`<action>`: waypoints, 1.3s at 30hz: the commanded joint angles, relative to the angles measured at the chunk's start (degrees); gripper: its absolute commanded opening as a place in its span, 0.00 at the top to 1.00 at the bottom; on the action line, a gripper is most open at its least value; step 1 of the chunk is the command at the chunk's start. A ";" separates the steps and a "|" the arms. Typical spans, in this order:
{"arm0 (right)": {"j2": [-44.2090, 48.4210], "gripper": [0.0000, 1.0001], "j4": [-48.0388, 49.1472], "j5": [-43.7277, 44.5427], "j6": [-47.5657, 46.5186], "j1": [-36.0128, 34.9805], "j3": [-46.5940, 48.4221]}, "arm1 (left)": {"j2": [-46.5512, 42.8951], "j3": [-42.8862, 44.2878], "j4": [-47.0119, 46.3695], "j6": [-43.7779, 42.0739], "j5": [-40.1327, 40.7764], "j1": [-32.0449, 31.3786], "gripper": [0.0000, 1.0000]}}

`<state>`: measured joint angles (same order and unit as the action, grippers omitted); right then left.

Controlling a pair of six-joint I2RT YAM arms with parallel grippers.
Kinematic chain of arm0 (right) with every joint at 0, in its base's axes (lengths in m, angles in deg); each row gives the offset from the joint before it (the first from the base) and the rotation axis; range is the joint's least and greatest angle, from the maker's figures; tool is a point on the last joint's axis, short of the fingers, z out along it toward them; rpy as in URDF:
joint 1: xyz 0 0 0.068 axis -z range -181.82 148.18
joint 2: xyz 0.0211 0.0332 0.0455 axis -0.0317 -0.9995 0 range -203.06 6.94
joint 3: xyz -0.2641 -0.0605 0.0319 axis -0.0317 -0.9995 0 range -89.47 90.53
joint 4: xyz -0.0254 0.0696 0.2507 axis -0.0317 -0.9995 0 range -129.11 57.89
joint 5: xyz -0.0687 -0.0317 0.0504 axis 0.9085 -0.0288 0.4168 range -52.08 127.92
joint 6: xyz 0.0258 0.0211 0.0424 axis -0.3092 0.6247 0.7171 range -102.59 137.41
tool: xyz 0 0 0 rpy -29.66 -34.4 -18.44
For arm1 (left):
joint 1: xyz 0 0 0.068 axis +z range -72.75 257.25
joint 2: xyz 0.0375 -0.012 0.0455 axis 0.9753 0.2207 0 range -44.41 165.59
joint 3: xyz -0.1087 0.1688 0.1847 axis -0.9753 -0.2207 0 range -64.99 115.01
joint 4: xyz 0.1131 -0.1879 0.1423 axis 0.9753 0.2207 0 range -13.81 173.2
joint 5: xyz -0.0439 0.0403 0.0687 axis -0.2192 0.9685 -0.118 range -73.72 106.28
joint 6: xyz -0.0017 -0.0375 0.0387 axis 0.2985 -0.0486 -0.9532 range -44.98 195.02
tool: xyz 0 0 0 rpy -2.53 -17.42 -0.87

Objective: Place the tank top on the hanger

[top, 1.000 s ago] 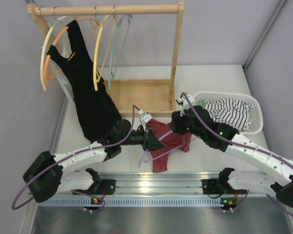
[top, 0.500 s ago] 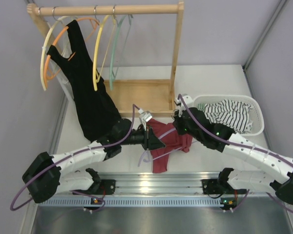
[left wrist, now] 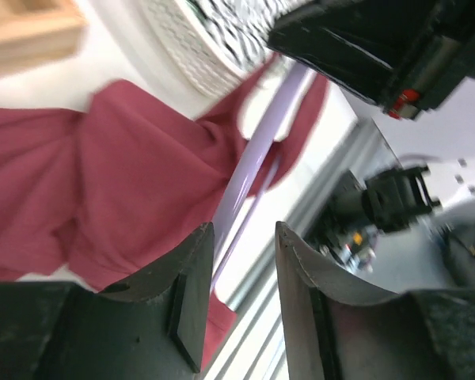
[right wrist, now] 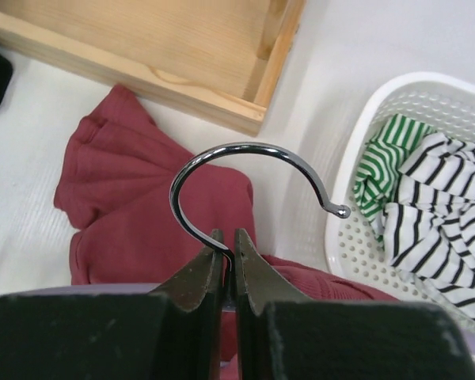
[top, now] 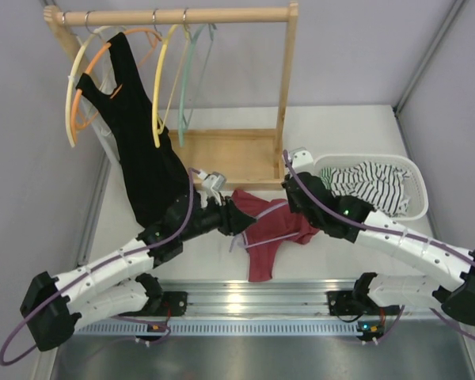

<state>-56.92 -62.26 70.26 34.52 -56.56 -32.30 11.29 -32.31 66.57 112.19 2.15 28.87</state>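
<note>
The maroon tank top (top: 273, 226) lies crumpled on the table in front of the wooden rack base. The lavender hanger (top: 265, 240) lies across it, with part of it under the fabric. My right gripper (right wrist: 228, 237) is shut on the stem of the hanger's metal hook (right wrist: 245, 149), which curves up toward the rack base; in the top view this gripper (top: 291, 192) sits at the tank top's right edge. My left gripper (left wrist: 244, 229) is open and holds nothing. Past its fingertips I see the tank top (left wrist: 127, 174) and a hanger arm (left wrist: 247, 178). From above, the left gripper (top: 244, 220) is at the garment's left edge.
A white basket (top: 416, 178) with a striped cloth (top: 372, 184) stands right of the tank top, close to my right arm. The wooden rack (top: 285, 87) stands behind, holding a black garment (top: 142, 150) and yellow, orange and pale green hangers. A metal rail (top: 245, 297) runs along the near edge.
My left gripper has opened and drawn back to the left, off the tank top. My right gripper has shut on the hanger's hook and shifted slightly toward the rack.
</note>
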 commanded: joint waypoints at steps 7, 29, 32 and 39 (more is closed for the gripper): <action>0.05 1.00 -3.42 10.11 1.61 -2.12 5.59 | -13.07 3.87 21.38 3.35 24.24 0.22 0.55; -5.67 1.00 -11.86 17.32 11.81 -2.39 9.28 | -8.60 -10.44 13.07 10.99 10.25 -15.42 0.53; -5.75 1.00 -11.86 17.32 11.55 -2.39 9.37 | -4.74 -11.68 7.63 13.53 13.59 -18.76 0.49; -5.58 1.00 -12.03 16.97 11.72 -2.39 9.28 | 6.42 -10.80 -2.32 16.44 20.53 -23.25 0.40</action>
<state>-62.95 -74.65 85.12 45.79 -57.96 -26.66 14.79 -44.02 73.98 126.05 17.56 7.03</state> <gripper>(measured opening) 0.041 0.594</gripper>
